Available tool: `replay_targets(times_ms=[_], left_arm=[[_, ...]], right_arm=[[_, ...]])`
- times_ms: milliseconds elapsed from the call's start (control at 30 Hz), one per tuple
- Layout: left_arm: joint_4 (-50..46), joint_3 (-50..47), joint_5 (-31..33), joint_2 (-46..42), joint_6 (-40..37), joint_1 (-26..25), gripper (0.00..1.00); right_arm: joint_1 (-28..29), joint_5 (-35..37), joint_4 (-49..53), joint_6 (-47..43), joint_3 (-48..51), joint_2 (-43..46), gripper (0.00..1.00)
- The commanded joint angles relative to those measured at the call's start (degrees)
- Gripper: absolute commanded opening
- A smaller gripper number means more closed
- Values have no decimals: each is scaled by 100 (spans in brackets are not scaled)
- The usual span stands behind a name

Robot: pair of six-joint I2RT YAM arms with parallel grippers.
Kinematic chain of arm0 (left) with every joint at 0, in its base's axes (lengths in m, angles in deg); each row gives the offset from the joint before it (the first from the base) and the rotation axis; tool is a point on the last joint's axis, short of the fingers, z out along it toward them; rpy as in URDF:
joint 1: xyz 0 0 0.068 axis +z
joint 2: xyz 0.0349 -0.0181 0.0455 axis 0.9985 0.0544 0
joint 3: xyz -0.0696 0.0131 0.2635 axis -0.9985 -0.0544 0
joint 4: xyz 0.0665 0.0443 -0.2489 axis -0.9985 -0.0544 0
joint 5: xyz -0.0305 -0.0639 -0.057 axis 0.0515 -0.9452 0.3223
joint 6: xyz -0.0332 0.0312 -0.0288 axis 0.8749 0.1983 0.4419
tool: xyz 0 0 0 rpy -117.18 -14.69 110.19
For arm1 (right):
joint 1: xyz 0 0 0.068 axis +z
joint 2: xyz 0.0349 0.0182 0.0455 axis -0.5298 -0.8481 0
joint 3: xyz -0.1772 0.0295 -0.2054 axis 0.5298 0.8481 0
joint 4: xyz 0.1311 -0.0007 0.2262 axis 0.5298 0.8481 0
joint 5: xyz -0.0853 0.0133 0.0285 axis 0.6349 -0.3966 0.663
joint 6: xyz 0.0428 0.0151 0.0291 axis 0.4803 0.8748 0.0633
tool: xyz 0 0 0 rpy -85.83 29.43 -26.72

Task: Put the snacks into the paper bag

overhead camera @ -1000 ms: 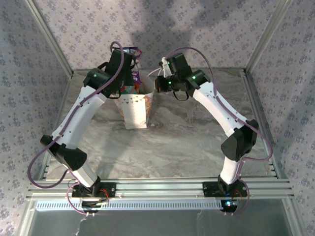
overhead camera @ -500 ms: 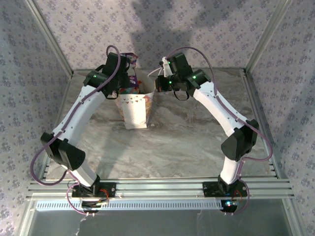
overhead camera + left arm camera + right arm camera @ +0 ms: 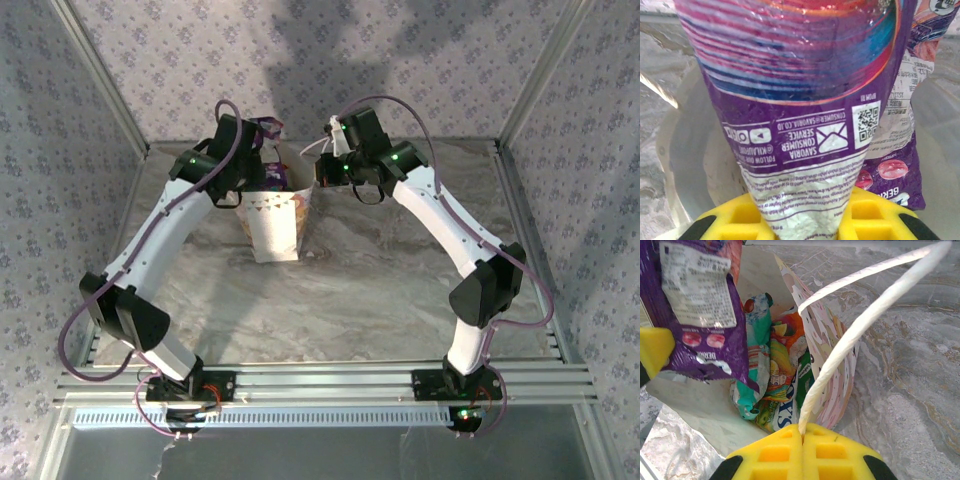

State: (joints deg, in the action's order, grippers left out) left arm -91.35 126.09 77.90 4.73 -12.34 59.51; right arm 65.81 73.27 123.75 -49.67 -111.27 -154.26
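My left gripper [image 3: 802, 220] is shut on the bottom edge of a purple snack packet [image 3: 805, 100], held upright over the mouth of the paper bag [image 3: 272, 225]. A second purple packet with berry pictures [image 3: 900, 165] sits just behind it; I cannot tell whether it is gripped too. From above, the purple packet [image 3: 268, 128] sticks up beside the left wrist. My right gripper [image 3: 802, 437] is shut on the bag's white cord handle [image 3: 855, 340], holding the bag open. Several teal, orange and green snacks [image 3: 775, 375] lie inside against the bag's wall [image 3: 825, 340].
The bag stands on a marbled grey tabletop [image 3: 400, 280], towards the back and left of centre. Aluminium frame posts [image 3: 100, 80] and patterned walls enclose the table. Bare table lies in front of and to the right of the bag.
The left gripper has come down and slightly back with the purple packet, lowering it towards the bag's mouth. The right gripper and the bag have stayed put.
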Motion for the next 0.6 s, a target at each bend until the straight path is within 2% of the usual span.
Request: replay_targets(times_ms=[0,567], left_arm=[[85,18,-232,-334,156,-5,0],[-652,-76,-739,-373,478,-3,0]], right_arm=[[-24,-60,51,69,-266,-47,0],[72,6,85,69,-266,-7,0]])
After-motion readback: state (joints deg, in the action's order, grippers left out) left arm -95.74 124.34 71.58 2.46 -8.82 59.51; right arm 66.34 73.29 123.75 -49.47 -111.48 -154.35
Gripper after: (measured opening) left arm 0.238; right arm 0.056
